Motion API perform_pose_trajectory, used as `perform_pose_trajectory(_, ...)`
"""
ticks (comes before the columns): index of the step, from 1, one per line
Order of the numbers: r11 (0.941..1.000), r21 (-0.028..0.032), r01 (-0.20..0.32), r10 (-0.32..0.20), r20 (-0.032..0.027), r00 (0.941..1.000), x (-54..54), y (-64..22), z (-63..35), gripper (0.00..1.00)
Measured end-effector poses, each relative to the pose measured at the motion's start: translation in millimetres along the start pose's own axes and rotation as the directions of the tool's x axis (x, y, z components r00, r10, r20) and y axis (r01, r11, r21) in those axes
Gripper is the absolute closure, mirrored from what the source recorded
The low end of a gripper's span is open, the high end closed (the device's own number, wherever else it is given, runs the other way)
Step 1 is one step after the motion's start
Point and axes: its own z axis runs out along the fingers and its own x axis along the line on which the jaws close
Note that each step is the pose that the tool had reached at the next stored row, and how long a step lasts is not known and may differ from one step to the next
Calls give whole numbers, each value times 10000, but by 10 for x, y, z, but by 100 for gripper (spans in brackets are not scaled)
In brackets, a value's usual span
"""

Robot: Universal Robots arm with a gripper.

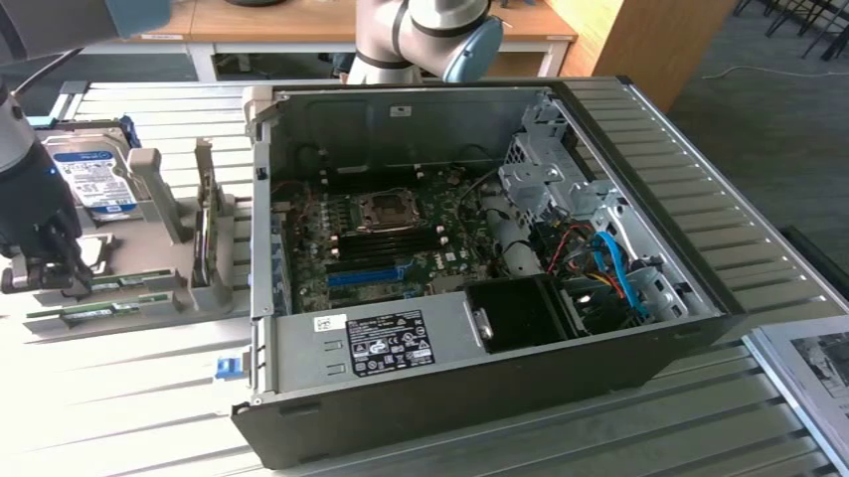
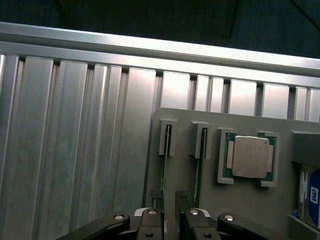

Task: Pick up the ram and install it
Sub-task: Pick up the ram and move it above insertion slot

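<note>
hand (image 2: 168, 196) open slightly, straddling ram (image 2: 165, 160) standing in grey holder (image 2: 250, 210).

Silver arm (image 1: 398, 30), blue joint cap (image 1: 474, 50), black fingers (image 2: 149, 225)

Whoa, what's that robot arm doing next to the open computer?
The robot's gripper hangs open over a grey holder beside the open computer. The ram nearest to it stands on edge in a slot, not yet gripped, with a second stick next to it. A silver chip and a hard drive sit in the holder too.
</note>
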Motion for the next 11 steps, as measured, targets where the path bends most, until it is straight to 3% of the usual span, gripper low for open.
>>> perform_pose_trajectory(11, 10000, 0, -1, 1, 0, 10000, 5, -1, 26, 76)
